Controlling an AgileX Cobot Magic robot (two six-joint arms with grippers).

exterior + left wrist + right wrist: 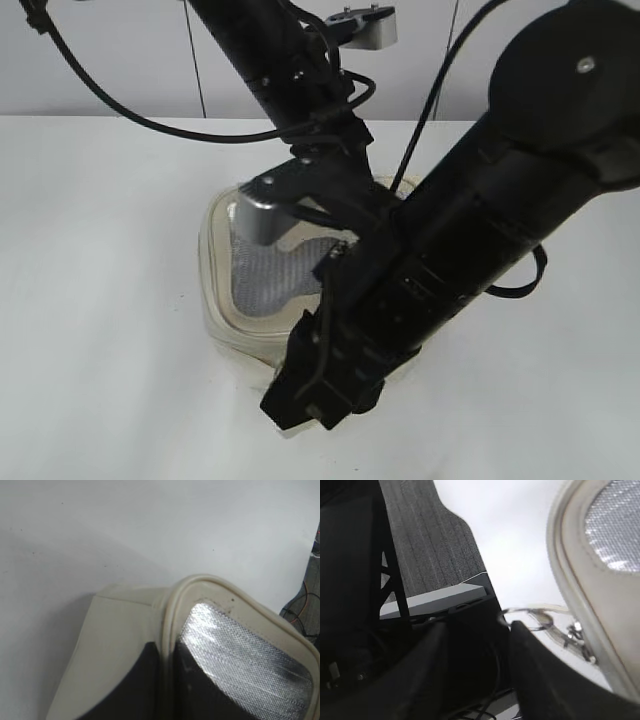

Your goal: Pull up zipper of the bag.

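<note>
Nearest: right gripper [477, 630], fingers spread beside ring pull [542, 617] of zipper [570, 630]. Left gripper [167, 680] straddling bag [225, 300] edge; closure unclear. Pinch ring squarely.

- You see the bag [225, 300], a small boxy cream-white fabric case, resting on the table with its grey mesh lid window facing up.
- You can make out the zipper [570, 632] by its silver ring pulls at the lid edge.
</note>
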